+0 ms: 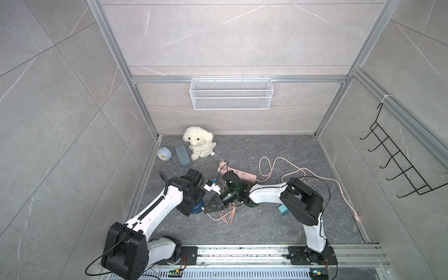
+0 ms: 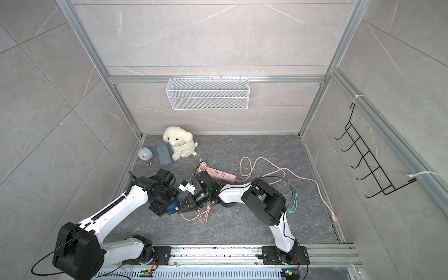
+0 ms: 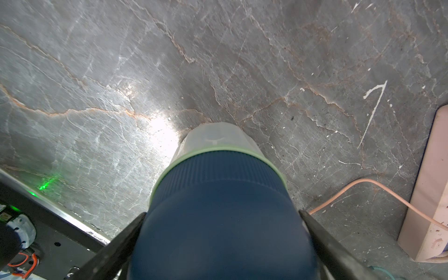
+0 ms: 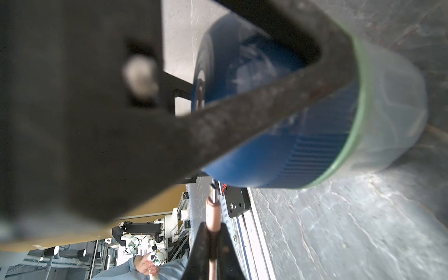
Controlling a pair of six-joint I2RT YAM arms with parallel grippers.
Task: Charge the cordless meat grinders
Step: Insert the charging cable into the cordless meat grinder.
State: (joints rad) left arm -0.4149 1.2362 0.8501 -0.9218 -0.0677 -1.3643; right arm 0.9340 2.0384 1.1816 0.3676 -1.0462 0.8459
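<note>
The navy blue meat grinder [image 1: 197,209] [image 3: 223,194] stands on the dark floor on a clear cup with a green ring. My left gripper [image 3: 222,213] comes down from above, its two black fingers [image 3: 126,232] pressed on both sides of the dome. My right gripper [image 4: 213,225] [image 1: 206,211] is shut on the pink charging cable's plug [image 4: 213,208], whose metal tip points at the blue grinder's [image 4: 278,135] side, close to it. The thin cable [image 1: 225,215] loops on the floor beneath. The dark green grinder [image 2: 228,204] is mostly hidden under my right arm.
A pink power strip [image 1: 238,175] [image 3: 426,194] with its long cord [image 1: 298,173] lies behind the arms. My right wrist's white camera mount sits between the wrists and a teal plug cube [image 1: 283,209] by the right arm. A plush dog [image 1: 198,145], a grey-blue block [image 1: 182,155] and a pale blue ball [image 1: 164,153] stand back left.
</note>
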